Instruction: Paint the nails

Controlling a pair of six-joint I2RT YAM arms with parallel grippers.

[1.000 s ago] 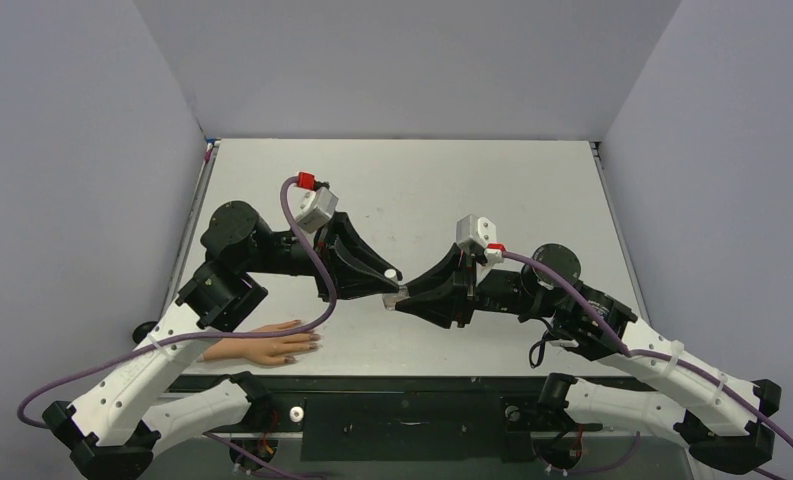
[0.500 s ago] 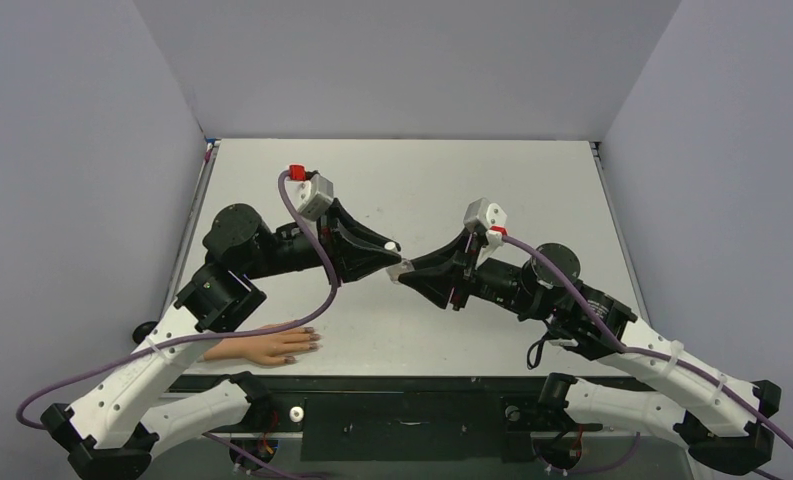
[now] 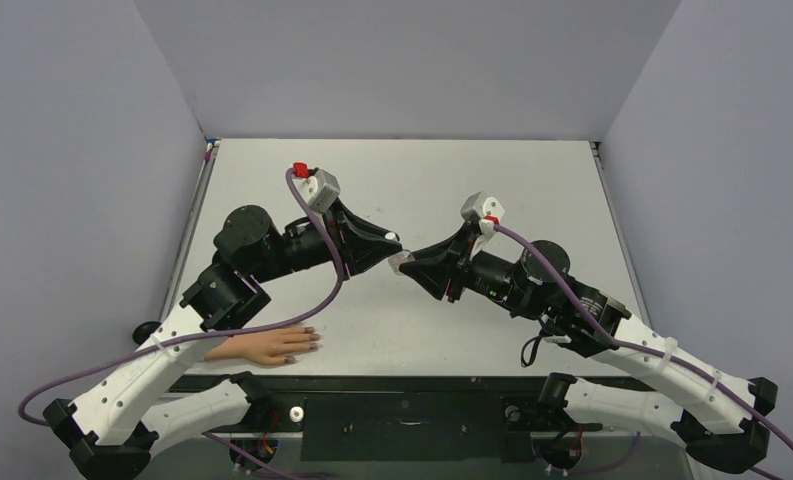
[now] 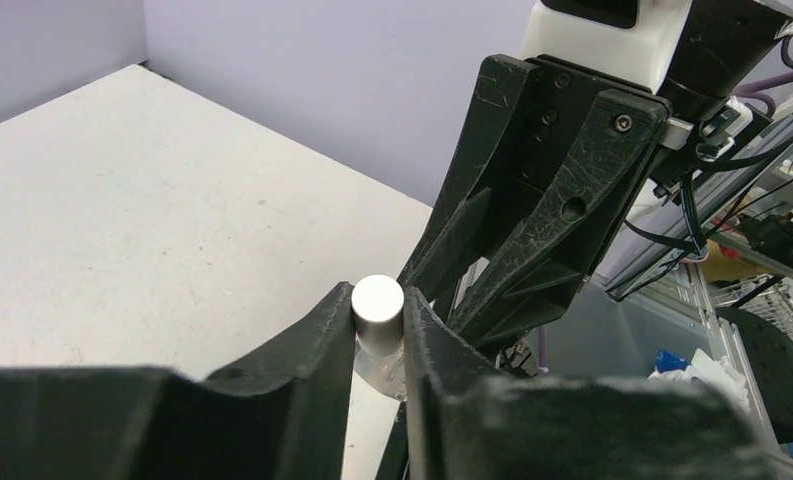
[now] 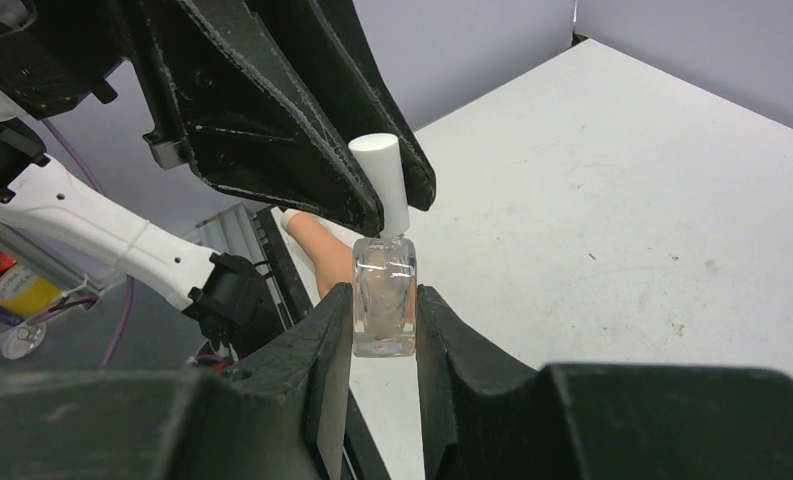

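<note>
The peach fake hand point(image 3: 265, 346) lies flat at the table's near left edge, its tiny dark nails point(image 3: 313, 339) pointing right. Above mid-table my two grippers meet on a small clear bottle point(image 5: 383, 295) with a white cap point(image 5: 381, 166). My right gripper point(image 5: 384, 322) is shut on the bottle's glass body and shows in the top view point(image 3: 406, 266). My left gripper point(image 4: 378, 312) is shut on the cap point(image 4: 377, 300) and shows in the top view point(image 3: 393, 247). Both are well away from the hand. Part of the hand point(image 5: 328, 256) shows behind the bottle, its nails hidden.
The white table point(image 3: 532, 190) is walled by grey panels at the back and both sides. A black frame rail point(image 3: 402, 410) with a small white knob point(image 3: 295, 412) runs along the near edge. The left arm's purple cable point(image 3: 312, 300) hangs just above the fake hand.
Both grippers, still joined on the bottle and cap, have shifted away from the near edge. The fake hand has not moved.
</note>
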